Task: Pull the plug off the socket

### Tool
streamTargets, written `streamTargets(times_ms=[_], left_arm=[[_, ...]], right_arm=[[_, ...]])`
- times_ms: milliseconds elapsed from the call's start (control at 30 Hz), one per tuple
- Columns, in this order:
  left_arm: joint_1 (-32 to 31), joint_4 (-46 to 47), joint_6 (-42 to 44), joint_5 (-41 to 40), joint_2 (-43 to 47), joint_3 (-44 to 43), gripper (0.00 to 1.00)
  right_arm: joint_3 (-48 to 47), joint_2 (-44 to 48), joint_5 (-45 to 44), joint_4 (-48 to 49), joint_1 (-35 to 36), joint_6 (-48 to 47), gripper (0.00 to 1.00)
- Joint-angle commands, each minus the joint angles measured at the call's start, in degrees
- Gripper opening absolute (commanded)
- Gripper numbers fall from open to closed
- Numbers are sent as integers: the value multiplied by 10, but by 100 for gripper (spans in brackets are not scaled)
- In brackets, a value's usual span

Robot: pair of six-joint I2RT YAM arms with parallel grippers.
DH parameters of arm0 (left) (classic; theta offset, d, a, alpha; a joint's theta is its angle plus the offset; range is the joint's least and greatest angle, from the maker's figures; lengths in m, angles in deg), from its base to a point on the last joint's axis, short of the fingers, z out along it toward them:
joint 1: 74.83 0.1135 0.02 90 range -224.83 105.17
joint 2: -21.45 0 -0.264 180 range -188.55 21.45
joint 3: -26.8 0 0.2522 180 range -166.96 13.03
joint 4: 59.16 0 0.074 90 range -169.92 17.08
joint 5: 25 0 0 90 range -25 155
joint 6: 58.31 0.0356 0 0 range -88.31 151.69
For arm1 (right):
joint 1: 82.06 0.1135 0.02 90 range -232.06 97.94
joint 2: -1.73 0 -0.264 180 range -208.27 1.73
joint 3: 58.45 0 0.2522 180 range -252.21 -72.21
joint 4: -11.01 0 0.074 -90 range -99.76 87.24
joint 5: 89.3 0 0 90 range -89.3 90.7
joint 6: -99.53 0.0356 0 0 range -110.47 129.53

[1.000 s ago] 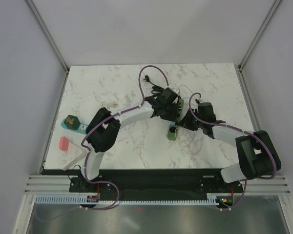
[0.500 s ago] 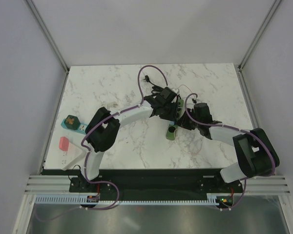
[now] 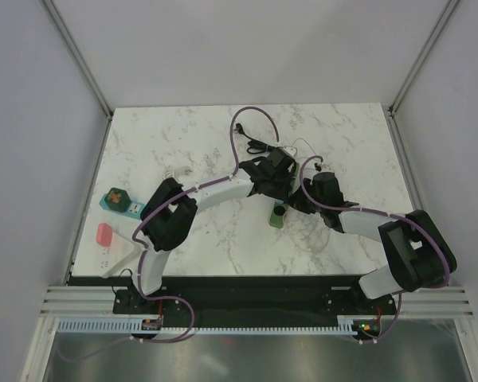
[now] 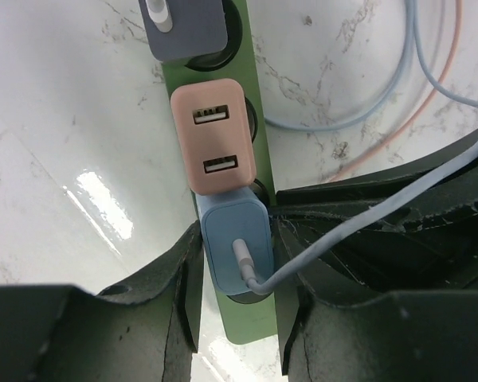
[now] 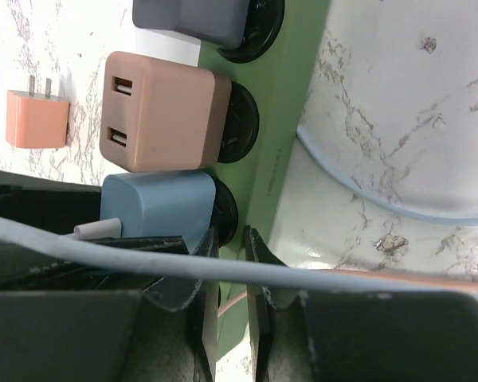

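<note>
Blue plastic plug (image 4: 235, 243) not yet pulled from green socket strip (image 4: 251, 325); straddled by left gripper (image 4: 239, 270), right gripper (image 5: 229, 239) alongside; neither grasp can be told.

- Pwr strip (image 5: 291, 119): green; sockets (image 5: 245, 123) blk
- Plug (image 4: 233, 239): lt blue
- USB charger (image 4: 215, 143): pink
- Top charger (image 4: 187, 28): grey
- Loose plug (image 5: 36, 119): orange
- Table (image 4: 72, 103): white marble, grey veins

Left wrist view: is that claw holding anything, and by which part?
Yes: the left gripper grips the blue plug by its two side faces, one finger on each; the plug sits in the green strip.
</note>
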Motion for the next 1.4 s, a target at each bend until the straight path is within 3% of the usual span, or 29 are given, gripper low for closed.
streamTargets(times_ms=[0, 67, 233, 433, 500, 533, 567, 600, 667, 800, 900, 1033, 1167, 1200, 1333, 1367], left_arm=[[10, 39, -43, 184, 38, 17, 2], [29, 113, -85, 241, 56, 65, 2], [30, 100, -84, 227, 65, 55, 2], [33, 140, -136, 305, 53, 54, 2], [18, 82, -102, 250, 50, 29, 2], [4, 34, -73, 194, 47, -19, 2], [-25, -5, -22, 83, 34, -46, 2], [-35, -56, -6, 49, 28, -67, 2], [-44, -77, 10, -13, 24, -88, 2], [-46, -91, 30, -51, 34, -85, 2], [-34, -53, 41, 47, 46, -68, 2], [27, 39, -52, 278, 60, -12, 2], [65, 125, -132, 383, 66, 44, 2], [65, 117, -128, 373, 72, 38, 2], [9, -20, -15, 132, 69, -33, 2], [2, -49, -7, 110, 67, -43, 2]], right_arm=[[26, -60, -60, -75, 11, -12, 20], [28, -63, -60, -75, 13, -8, 19], [34, -52, -61, -77, 15, -5, 19], [30, -55, -56, -77, 16, -3, 19], [30, -53, -57, -77, 16, -4, 20], [30, -54, -56, -78, 16, -3, 20], [29, -54, -57, -79, 16, -3, 20], [29, -53, -57, -79, 16, -3, 20], [29, -54, -56, -81, 16, -2, 20], [29, -59, -58, -81, 16, -2, 20], [24, -65, -56, -80, 16, -2, 20], [21, -67, -53, -80, 17, 0, 20], [21, -60, -53, -83, 17, 1, 20], [20, -60, -54, -84, 17, 0, 20], [20, -62, -49, -82, 18, 0, 20], [20, -62, -49, -81, 18, 0, 20]])
